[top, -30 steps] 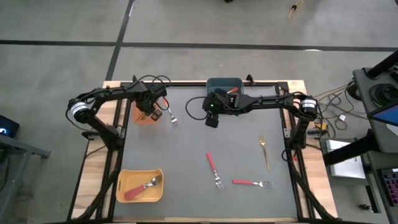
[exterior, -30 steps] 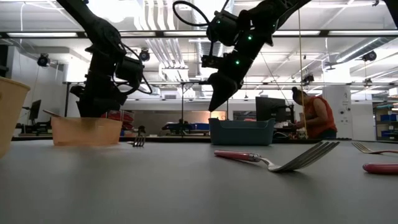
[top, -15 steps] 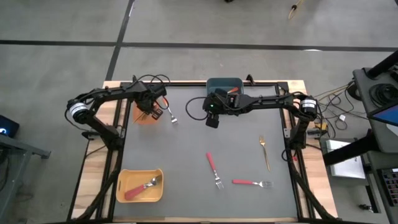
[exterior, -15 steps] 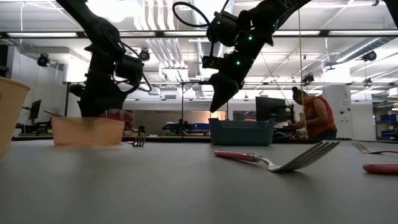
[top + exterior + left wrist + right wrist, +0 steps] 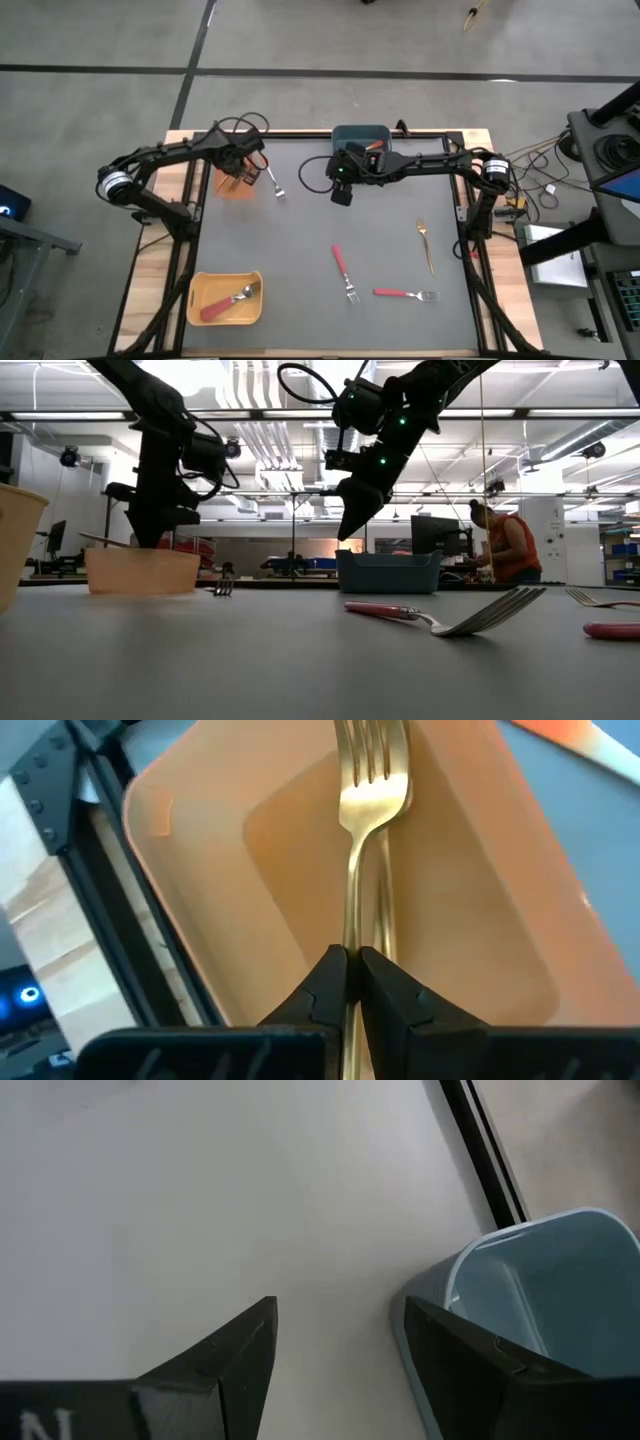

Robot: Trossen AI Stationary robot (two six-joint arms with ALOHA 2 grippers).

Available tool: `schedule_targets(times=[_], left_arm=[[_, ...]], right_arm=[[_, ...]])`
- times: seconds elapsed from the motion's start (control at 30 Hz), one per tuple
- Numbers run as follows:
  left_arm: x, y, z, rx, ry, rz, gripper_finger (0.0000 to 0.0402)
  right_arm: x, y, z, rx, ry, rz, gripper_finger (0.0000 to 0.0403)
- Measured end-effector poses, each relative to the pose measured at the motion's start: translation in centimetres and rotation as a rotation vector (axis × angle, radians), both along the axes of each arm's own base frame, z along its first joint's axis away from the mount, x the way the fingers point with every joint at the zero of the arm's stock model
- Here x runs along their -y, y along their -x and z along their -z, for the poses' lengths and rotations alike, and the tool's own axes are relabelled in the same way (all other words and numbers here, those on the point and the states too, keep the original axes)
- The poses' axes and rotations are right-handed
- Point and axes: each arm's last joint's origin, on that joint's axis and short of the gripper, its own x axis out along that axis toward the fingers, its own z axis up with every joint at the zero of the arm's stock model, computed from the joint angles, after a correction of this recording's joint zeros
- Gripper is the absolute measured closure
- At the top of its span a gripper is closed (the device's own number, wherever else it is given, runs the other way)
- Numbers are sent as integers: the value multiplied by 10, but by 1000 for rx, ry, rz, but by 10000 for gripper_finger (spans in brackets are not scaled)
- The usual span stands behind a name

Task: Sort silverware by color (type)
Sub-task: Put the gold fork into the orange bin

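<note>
My left gripper point(image 5: 350, 958) hovers over the orange bin point(image 5: 226, 188) at the table's far left, shut on a thin gold fork point(image 5: 372, 780) whose tines point away over the bin's floor. In the low view this fork point(image 5: 100, 540) sticks out level just above the bin's rim point(image 5: 140, 555). My right gripper point(image 5: 341, 195) hangs open above the table, beside the blue-grey bin point(image 5: 540, 1300). On the table lie two red-handled forks point(image 5: 343, 270) point(image 5: 405, 294), a gold fork point(image 5: 426, 243) and one more fork point(image 5: 272, 182) beside the orange bin. My left gripper pinches the gold fork's handle point(image 5: 350, 935) between its two fingers, which lie along the handle. The fork is lifted clear and held about level over the orange bin, tines point(image 5: 372, 745) pointing away from the fingers.
A yellow bin point(image 5: 200, 300) at the near left holds a red-handled fork point(image 5: 225, 300). A reddish handle point(image 5: 375, 147) shows at the blue-grey bin's rim. In the low view a person point(image 5: 505, 545) sits in the room behind the table. Bare mat stretches across the table's middle.
My left arm has risen a little and stands more upright over the orange bin, still shut on the gold fork. The right arm has kept still.
</note>
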Motion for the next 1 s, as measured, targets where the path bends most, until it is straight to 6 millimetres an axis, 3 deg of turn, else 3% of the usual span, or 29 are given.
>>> schedule_targets(times=[0.33, 0.67, 1.0], left_arm=[[-4, -3, -1, 49, -28, -47, 399], [-11, -8, -14, 100, -48, -64, 399], [-16, -10, -3, 39, -64, -89, 394]], right_arm=[[0, 0, 0, 0, 0, 0, 193], [0, 0, 0, -1, -1, 0, 193], [0, 0, 0, -2, -1, 0, 193]])
